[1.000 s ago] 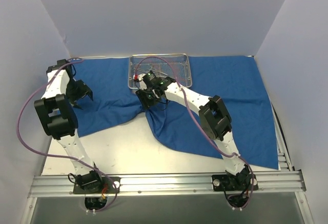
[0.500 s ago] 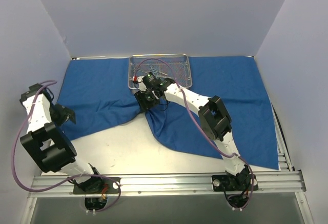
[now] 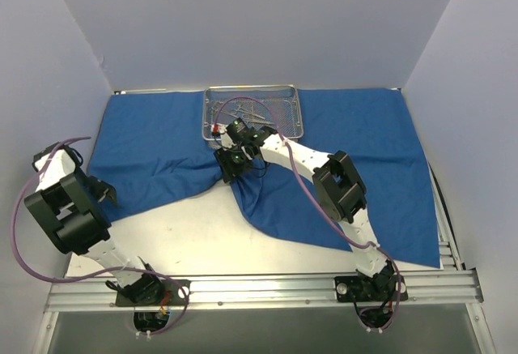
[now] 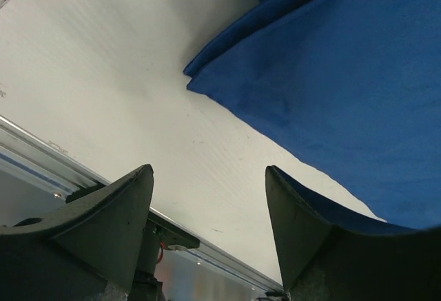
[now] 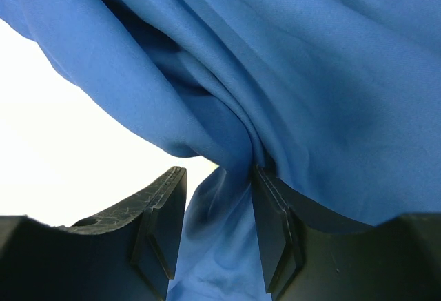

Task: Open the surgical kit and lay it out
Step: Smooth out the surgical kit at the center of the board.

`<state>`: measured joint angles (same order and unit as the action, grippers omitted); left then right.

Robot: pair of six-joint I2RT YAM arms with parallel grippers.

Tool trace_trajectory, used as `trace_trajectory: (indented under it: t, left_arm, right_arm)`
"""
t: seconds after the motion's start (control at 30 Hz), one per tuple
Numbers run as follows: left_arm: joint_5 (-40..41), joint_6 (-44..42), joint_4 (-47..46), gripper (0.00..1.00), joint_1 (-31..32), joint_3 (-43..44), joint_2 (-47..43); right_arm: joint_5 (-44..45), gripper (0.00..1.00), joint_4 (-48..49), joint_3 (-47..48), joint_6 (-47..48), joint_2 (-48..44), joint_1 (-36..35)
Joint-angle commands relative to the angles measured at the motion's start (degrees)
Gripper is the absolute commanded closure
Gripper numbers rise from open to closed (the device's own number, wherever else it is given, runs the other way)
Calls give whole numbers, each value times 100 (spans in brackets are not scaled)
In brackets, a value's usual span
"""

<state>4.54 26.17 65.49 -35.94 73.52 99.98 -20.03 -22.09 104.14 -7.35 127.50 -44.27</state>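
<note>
Now the left gripper [image 4: 208, 173] hangs with its two fingers spread wide and nothing between them, over bare white table [image 3: 194, 232] just off the near left corner of the blue cloth wrap [image 3: 356, 151]. A second ago it was further in, above the cloth's left part. Since then the left arm [image 3: 69, 208] has swung back and folded up against the table's left edge. The cloth on that side lies flat, reaching nearly to the left edge, so that flap looks opened and let go.

The right gripper [image 5: 218, 170] has eased slightly toward the near edge and points down at the middle of the table. Its fingers stand a little apart around a bunched ridge of cloth, which touches one finger. A sliver of table shows in the gap, so a firm pinch cannot be confirmed. The right arm [image 3: 336, 184] stretches from its base at the near right corner diagonally toward the centre, elbow raised.

From that gathered ridge the cloth fans out toward the far edge and both sides, leaving a bare wedge of table at the near left. The wire-mesh tray [image 3: 251, 87] sits on the cloth at the middle of the far edge, with thin steel instruments [image 3: 255, 115] lying inside it. Judging by this, the centre fold is yet to be smoothed and the instruments are yet to be set out.
</note>
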Motion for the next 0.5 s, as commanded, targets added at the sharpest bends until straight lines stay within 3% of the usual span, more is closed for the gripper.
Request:
trace_trajectory:
  t: [0.0,0.1,0.17,0.23,0.37,0.47]
  left_arm:
    - [389,-533,-450,25,263,189,205]
    - [837,-675,-476,22,526,304,83]
    - [952,-728,-599,10,797,207,-127]
    - [1319,-719,-695,5,1071,163,-225]
    - [1691,-806,-871,6,1441,93,-426]
    - [1316,-1392,-1633,6,1608,-196,-855]
  right_arm:
    - [-89,58,11,-113,-11,-472,15]
    - [-80,58,55,-244,-11,-533,6]
    - [-80,58,73,-315,-20,-577,-3]
    - [-71,58,73,-333,-20,-612,-37]
    - [-18,58,99,-438,15,-753,-82]
    - [34,58,126,-517,32,-928,-125]
